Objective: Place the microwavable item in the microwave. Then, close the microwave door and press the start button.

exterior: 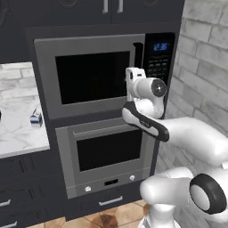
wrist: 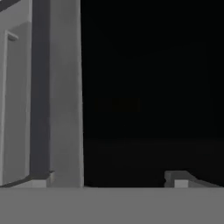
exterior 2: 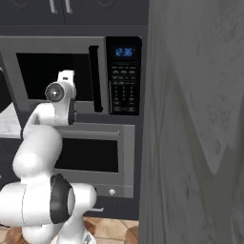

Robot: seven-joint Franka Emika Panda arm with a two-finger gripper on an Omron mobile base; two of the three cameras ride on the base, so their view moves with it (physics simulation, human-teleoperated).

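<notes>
Your arm rises from the base and bends forward, its wrist raised in front of the microwave door (exterior: pixel 93 75), near the door's right edge beside the black vertical handle (exterior: pixel 138 55). In the left base view the hand is level with the lower right corner of the dark window; in the right base view it sits over the window's lower middle, left of the handle. In both, the wrist housing hides the gripper (wrist: pixel 110 180) itself.

In the hand view you look straight at the door: grey metal frame on the left, dark glass across the rest. The two finger tips (wrist: pixel 40 181) rise at the bottom, one before the frame and one before the glass, set wide apart. Your jaws are spread with nothing between them.

The microwave (exterior: pixel 107 73) is built into the dark cabinet wall, its door flush with the front. You can't make out the yellow cup; the glass is too dark to tell what lies behind it.

Counting: one microwave, one keypad panel (exterior 2: pixel 124 76) with a blue display, one oven (exterior: pixel 107 153) just below with two small knobs, and one white-and-blue carton (exterior: pixel 36 118) on the marble bench (exterior: pixel 22 133) to the left.
</notes>
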